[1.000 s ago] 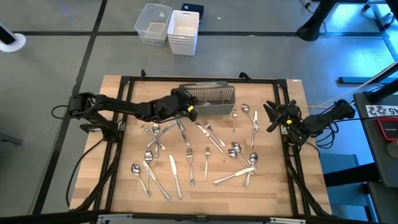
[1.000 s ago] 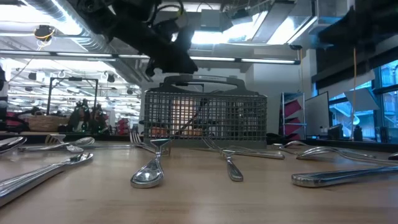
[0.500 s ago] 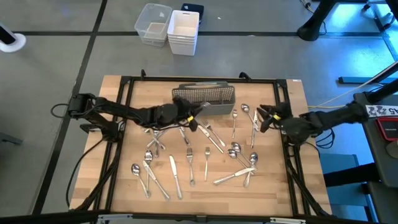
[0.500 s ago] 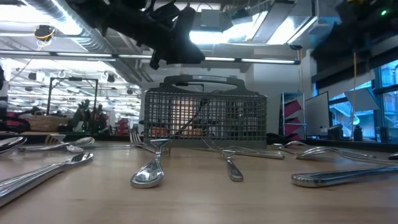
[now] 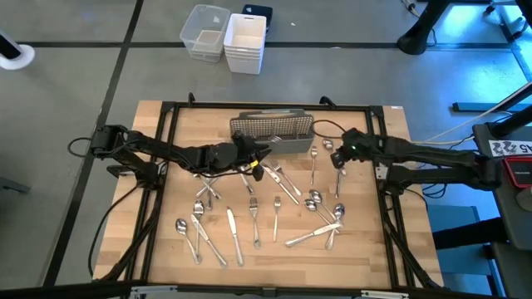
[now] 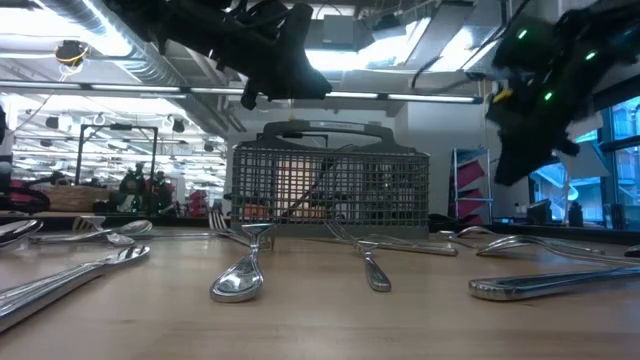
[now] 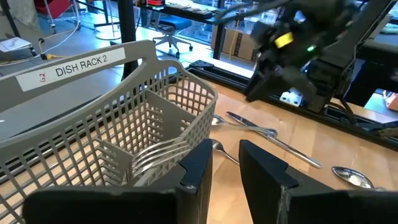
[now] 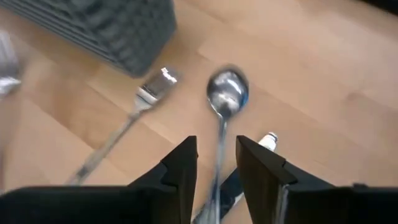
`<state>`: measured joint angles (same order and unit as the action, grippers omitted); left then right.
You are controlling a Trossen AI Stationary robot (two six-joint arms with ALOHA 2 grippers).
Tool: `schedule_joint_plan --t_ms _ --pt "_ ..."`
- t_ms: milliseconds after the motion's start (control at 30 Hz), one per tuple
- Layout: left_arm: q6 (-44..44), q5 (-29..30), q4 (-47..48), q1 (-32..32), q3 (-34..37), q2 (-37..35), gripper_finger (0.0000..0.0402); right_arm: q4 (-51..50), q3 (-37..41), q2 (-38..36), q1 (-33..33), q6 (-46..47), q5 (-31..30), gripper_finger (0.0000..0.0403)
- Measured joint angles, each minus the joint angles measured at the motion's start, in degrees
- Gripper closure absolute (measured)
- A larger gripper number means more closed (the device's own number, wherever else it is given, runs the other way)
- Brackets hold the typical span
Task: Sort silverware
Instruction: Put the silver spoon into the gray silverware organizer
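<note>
Silverware point(image 5: 249, 208) lies scattered flat on the wooden table: spoons, forks and knives. At the table's far middle stands a grey wire-mesh caddy point(image 5: 278, 129), labelled "DISH RACK 2", with forks point(image 7: 155, 158) lying in one compartment. My left gripper point(image 5: 256, 160) hangs open just near of the caddy's left half, nothing between its fingers point(image 7: 199, 168). My right gripper point(image 5: 339, 158) is open and tipped downward over the spoons right of the caddy. One spoon point(image 8: 227, 93) lies on the table below the gap between its fingers, with a fork point(image 8: 146, 96) beside it.
Black frame rails point(image 5: 166, 108) run along the table's far, left and right sides. Two white bins point(image 5: 229, 33) stand on the floor beyond the far edge. A fork and a spoon point(image 7: 249, 121) lie between the caddy and my right arm. The near half of the table holds most of the loose pieces.
My right arm has swung in from the table's right edge toward the caddy, sinking and tipping its gripper downward over the spoons. My left gripper has drawn back a little from over the caddy toward the near edge. No silverware has moved.
</note>
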<state>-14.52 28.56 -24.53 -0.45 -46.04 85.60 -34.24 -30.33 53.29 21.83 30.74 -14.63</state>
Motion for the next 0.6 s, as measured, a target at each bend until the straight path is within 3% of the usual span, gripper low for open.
schedule_joint_plan --t_ms 200,600 --pt "0.0 0.01 0.1 0.0 0.0 0.0 0.0329 7.23 0.0 9.78 5.86 -4.32 6.72 0.029" --pt "-0.05 0.01 4.33 0.0 0.02 0.0 0.0329 11.13 0.0 22.08 9.43 -5.95 7.75 0.029"
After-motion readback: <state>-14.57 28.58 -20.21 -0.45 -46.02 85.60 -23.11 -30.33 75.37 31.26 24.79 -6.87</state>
